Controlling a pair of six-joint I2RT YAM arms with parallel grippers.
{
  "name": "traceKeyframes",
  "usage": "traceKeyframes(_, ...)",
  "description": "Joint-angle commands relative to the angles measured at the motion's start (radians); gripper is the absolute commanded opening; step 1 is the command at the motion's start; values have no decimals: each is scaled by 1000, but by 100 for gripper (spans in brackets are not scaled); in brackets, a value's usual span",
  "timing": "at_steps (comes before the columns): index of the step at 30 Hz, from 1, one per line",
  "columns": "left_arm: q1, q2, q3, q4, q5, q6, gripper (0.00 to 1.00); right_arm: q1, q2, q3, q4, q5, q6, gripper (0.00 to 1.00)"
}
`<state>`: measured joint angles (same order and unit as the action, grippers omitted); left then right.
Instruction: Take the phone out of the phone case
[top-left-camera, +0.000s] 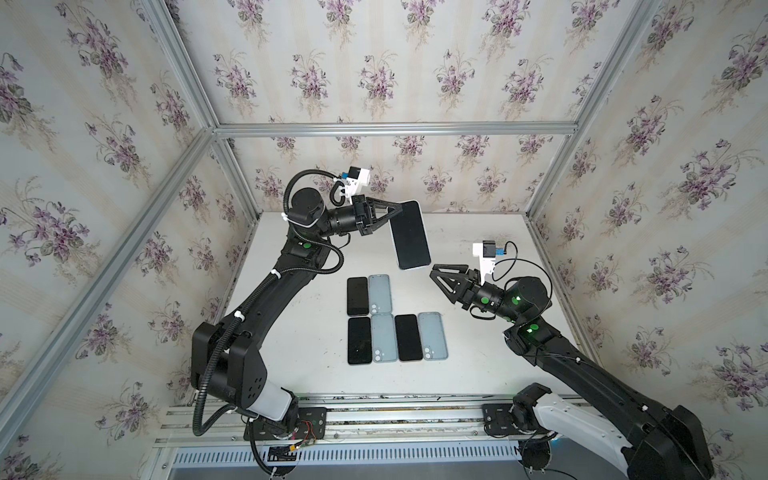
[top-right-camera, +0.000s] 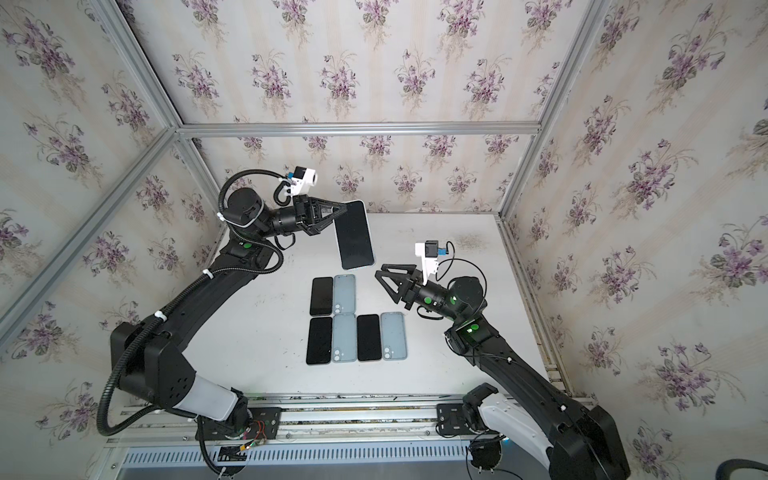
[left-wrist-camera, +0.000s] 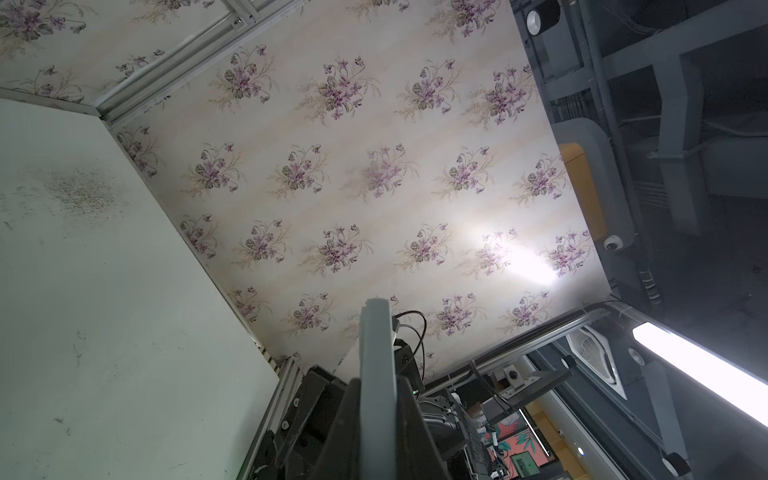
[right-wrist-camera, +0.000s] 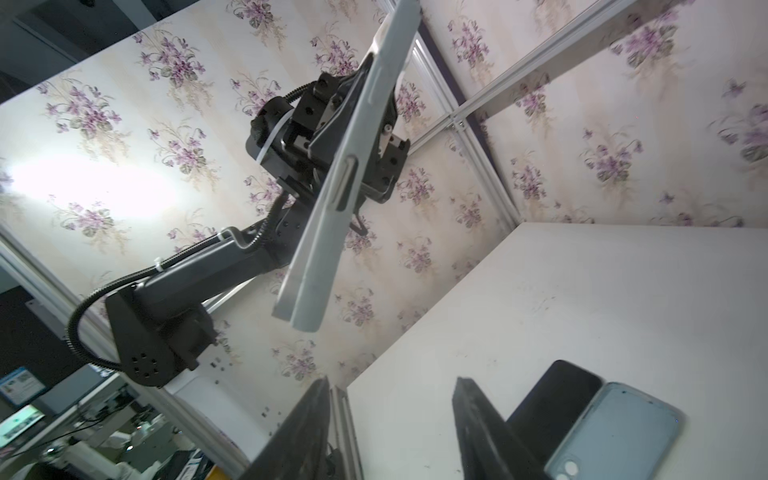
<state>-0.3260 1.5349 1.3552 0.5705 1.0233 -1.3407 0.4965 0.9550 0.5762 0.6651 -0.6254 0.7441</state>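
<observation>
The left jaws pinch the phone (top-left-camera: 410, 235) at one end; its free end points at the parted right jaws.

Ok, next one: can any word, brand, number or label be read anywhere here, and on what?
No text can be read in any view.
On the held phone: dark screen, no mark visible.
On the table's phones and cases: no print visible.
On the screens outside the cell, in the right wrist view: too blurred to read.
</observation>
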Motion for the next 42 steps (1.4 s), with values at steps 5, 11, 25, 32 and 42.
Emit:
traceKeyframes(5,1,-23,-47,120,-40,-80,0,89,24,14,141,4,82,53)
traceKeyframes(11,-1,-32,-65,125,-47,-77,0,105,39,30,127,23,75,54)
traceKeyframes(25,-7,-48,-92,133,-35,-64,0,104,96,36,208,52,101,54)
traceKeyframes(32,-11,-52,-108,146,-31,-61,0,104,106,39,193,74,98,54)
traceKeyframes(42,-24,-65,-144,171,-33,-64,0,101,132,35,194,118,110,51)
